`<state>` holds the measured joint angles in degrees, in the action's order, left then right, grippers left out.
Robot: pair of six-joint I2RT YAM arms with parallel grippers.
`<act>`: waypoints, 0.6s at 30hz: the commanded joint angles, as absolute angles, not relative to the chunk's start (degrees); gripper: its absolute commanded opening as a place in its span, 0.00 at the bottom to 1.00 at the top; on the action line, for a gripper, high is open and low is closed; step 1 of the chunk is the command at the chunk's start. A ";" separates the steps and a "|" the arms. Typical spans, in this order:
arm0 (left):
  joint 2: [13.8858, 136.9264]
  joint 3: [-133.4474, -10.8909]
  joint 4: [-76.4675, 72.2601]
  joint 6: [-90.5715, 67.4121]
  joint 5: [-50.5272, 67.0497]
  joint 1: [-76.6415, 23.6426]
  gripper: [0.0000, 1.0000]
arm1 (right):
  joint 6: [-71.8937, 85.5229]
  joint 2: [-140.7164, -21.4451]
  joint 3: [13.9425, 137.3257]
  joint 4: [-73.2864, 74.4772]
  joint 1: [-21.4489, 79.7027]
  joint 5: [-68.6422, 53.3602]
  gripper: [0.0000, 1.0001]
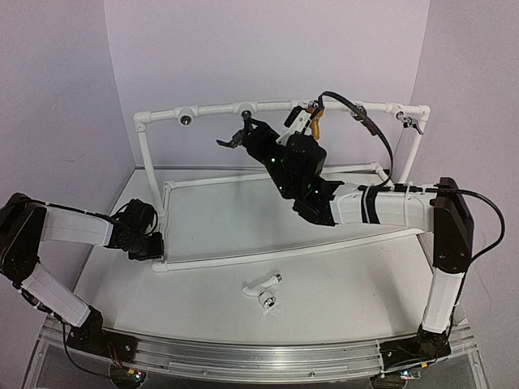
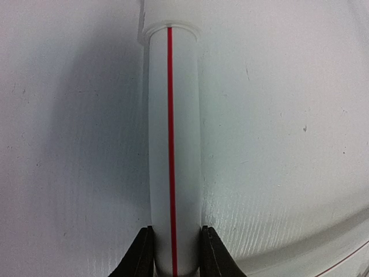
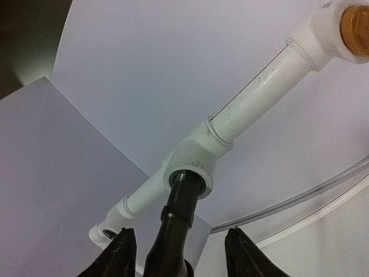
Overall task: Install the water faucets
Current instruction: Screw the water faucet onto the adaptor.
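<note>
The black faucet (image 1: 233,139) hangs from the top rail of the white pipe frame (image 1: 268,107). In the right wrist view its threaded end (image 3: 183,193) sits in a white tee socket (image 3: 193,158). My right gripper (image 1: 247,134) (image 3: 180,231) is open, one finger on each side of the faucet body, both apart from it. The white faucet (image 1: 262,286) lies on the table near the front, its round knob end (image 1: 268,302) beside it. My left gripper (image 1: 154,247) (image 2: 176,228) is shut on the frame's base pipe (image 2: 173,144), which has a red line.
A gold-yellow tap (image 1: 316,123) (image 3: 354,23) is fitted on the top rail right of the black faucet. A small grey tap (image 1: 409,121) sits at the rail's right end. A black cable (image 1: 381,138) loops over the right arm. The purple walls stand close behind.
</note>
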<state>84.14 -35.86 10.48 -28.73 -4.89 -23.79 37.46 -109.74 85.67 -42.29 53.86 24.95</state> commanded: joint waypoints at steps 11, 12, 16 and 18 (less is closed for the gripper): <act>85.34 -36.21 5.89 -27.24 6.60 -26.74 0.00 | 6.31 -94.50 74.35 -28.95 53.46 11.11 0.95; 85.40 -36.26 5.89 -27.25 6.58 -26.73 0.00 | 1.48 -93.31 73.70 -27.23 54.04 10.34 0.95; 85.79 -36.50 5.97 -27.05 6.77 -26.78 0.00 | -22.26 -90.40 73.22 -19.59 56.82 11.73 0.95; 85.84 -36.56 5.98 -27.02 6.79 -26.83 0.00 | -36.29 -90.16 72.90 -17.97 58.47 14.32 0.95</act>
